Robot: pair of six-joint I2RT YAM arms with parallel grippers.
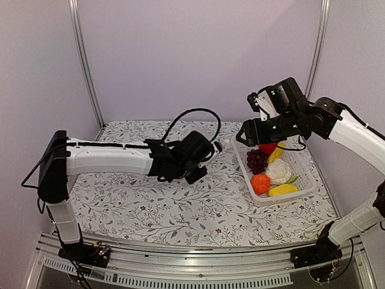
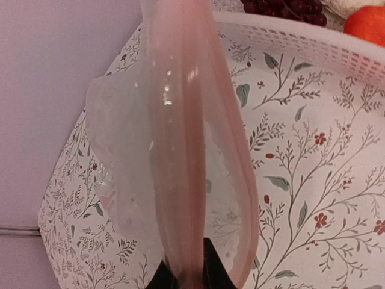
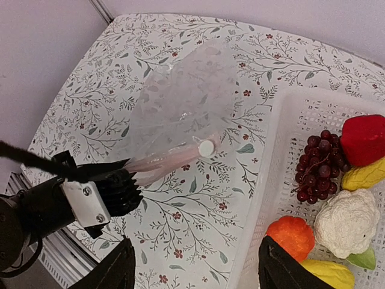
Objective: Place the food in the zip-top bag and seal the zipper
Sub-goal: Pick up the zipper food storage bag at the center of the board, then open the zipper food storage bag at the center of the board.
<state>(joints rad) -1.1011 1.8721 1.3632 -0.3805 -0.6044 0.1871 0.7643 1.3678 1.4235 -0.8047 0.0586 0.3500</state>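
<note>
**A:** How is the left arm placed?

**B:** It reaches low and nearly level across the table (image 1: 150, 211) from its base on the left, with the wrist pointing toward the basket (image 1: 304, 174). The left gripper (image 2: 187, 278) has its two dark fingers (image 2: 161, 279) pinched together on the bag (image 3: 180, 96), right on the pinkish zipper (image 2: 180, 132) strip.

**A:** So the bag is held?

**B:** Yes, by that edge. It stretches away from the fingers, edge-on to the left wrist camera, with the clear sheet bulging out on both sides. It is over the flowered cloth, just left of the basket. I cannot tell whether its far end rests on the table. A small white round piece (image 3: 206, 147) sits at the end of the strip nearest the basket.

**A:** And the right arm?

**B:** It rises from the base on the right, bends at a high elbow and comes back inward. That puts the right gripper (image 3: 198, 271) above the basket's left rim, slanting down to the left. Its fingers stand wide apart with nothing between them.

**A:** Where is the food?

**B:** In the white mesh basket. The red pepper (image 3: 364, 138) is at the far end with the grapes (image 3: 319, 162) beside it. The cauliflower (image 3: 349, 223) and the orange fruit (image 3: 292, 235) are nearer. One yellow piece (image 3: 367, 174) lies by the pepper and another yellow piece (image 3: 328, 272) at the near end.
</note>
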